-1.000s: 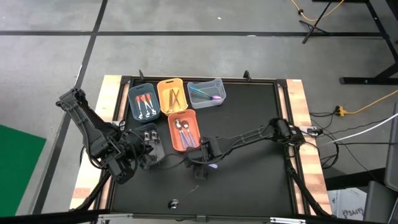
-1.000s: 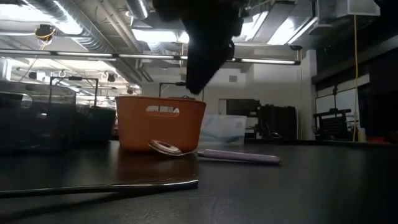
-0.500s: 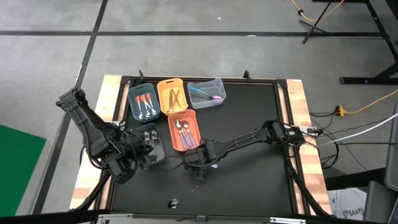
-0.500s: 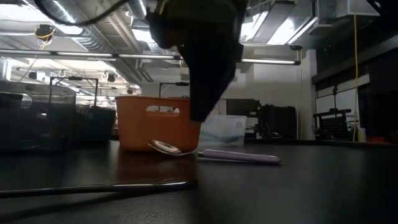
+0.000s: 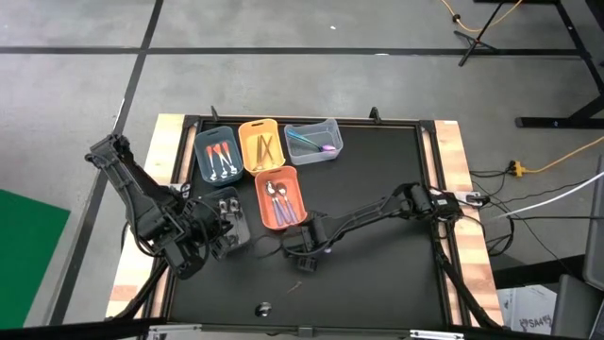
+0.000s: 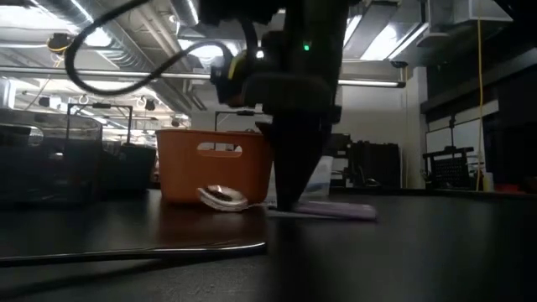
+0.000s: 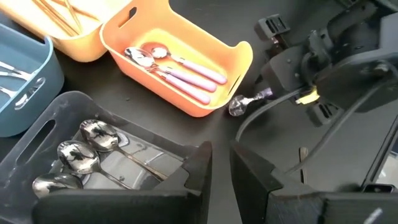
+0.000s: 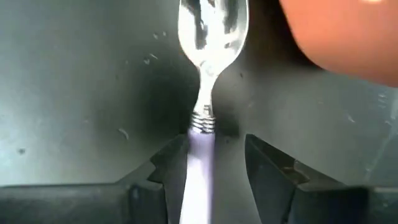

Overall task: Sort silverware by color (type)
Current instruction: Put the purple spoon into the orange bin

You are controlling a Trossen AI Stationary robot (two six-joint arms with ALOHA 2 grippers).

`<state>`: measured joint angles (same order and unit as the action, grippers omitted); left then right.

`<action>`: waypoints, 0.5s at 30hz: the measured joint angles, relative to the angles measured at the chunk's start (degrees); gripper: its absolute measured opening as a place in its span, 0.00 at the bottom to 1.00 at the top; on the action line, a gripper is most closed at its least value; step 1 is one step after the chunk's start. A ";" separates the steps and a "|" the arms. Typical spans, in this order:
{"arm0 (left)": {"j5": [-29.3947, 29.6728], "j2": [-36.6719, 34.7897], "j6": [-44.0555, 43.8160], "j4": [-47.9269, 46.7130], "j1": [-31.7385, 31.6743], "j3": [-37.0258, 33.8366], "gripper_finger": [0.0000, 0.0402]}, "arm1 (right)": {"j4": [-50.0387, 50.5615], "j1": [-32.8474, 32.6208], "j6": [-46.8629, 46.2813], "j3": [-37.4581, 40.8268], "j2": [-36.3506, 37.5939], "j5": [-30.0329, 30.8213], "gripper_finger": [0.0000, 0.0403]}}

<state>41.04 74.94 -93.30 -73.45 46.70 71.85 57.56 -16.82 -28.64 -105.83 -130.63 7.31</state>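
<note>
Right gripper (image 8: 205, 165) part open, straddling one lilac-handled spoon (image 8: 204, 93) on the table just in front of the orange bin (image 5: 279, 198), which holds three more. Left gripper (image 7: 221, 168) over the grey bin (image 7: 56, 124), three spoons inside; grip unclear. Five bins visible.

- From above we see a grey concrete floor (image 5: 85, 57) crossed by dark lines, with a green mat (image 5: 28, 246) at the left.
- The bench (image 5: 377, 189) has a black top framed by pale wooden edges (image 5: 453, 189).
- A yellow cable (image 5: 566, 156) and white cables (image 5: 557, 203) run over the floor at the right; a black stand (image 5: 566, 57) sits far right.
- Looking level, we see long ceiling lights (image 6: 193, 46), pipes (image 6: 126, 75), a pale far wall (image 6: 377, 117) and dark equipment (image 6: 373, 164) against it.
</note>
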 joint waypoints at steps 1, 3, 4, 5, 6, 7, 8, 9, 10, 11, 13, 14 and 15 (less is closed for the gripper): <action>0.00 0.00 0.00 0.00 -0.01 0.00 0.13 | -0.82 0.02 -0.02 0.70 0.00 -0.17 0.37; 0.00 0.00 0.00 0.02 0.00 0.00 0.13 | -2.30 0.36 -0.03 1.75 0.00 -0.41 0.37; 0.00 0.00 0.00 0.02 -0.01 0.00 0.13 | -2.62 0.44 -0.06 1.95 0.02 -0.81 0.37; 0.00 0.00 -0.02 0.02 0.00 0.00 0.13 | -2.98 0.58 -0.05 2.18 0.07 -0.88 0.37; 0.02 0.00 -0.02 0.02 0.00 0.00 0.13 | -3.29 0.75 -0.05 2.32 0.09 -1.00 0.37; 0.00 0.00 -0.02 0.03 0.00 0.00 0.13 | -3.37 0.76 -0.05 2.35 0.09 -1.09 0.37; 0.01 0.00 -0.02 0.04 0.00 0.00 0.13 | -3.47 0.79 -0.03 2.35 0.09 -1.07 0.37; 0.02 0.00 -0.02 0.04 0.00 0.00 0.13 | -3.60 0.81 -0.01 2.35 0.09 -0.97 0.37; 0.02 0.00 -0.02 0.04 -0.01 0.00 0.13 | -3.79 0.93 0.11 2.39 0.09 -0.82 0.37; 0.02 0.00 -0.02 0.05 0.00 0.00 0.13 | -3.99 1.01 0.34 2.39 0.09 -0.89 0.37; 0.02 0.00 -0.02 0.09 0.00 0.00 0.13 | -4.54 1.20 0.41 2.44 0.09 -0.94 0.37; 0.02 0.00 -0.02 0.09 0.00 0.00 0.13 | -4.73 1.37 0.41 2.44 0.05 -0.98 0.37; 0.02 0.00 -0.02 0.09 -0.01 0.00 0.13 | -5.20 1.41 0.41 2.44 -0.21 -1.24 0.37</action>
<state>41.06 74.94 -93.32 -73.36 46.69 71.85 52.36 -15.41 -28.23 -103.39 -130.84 6.07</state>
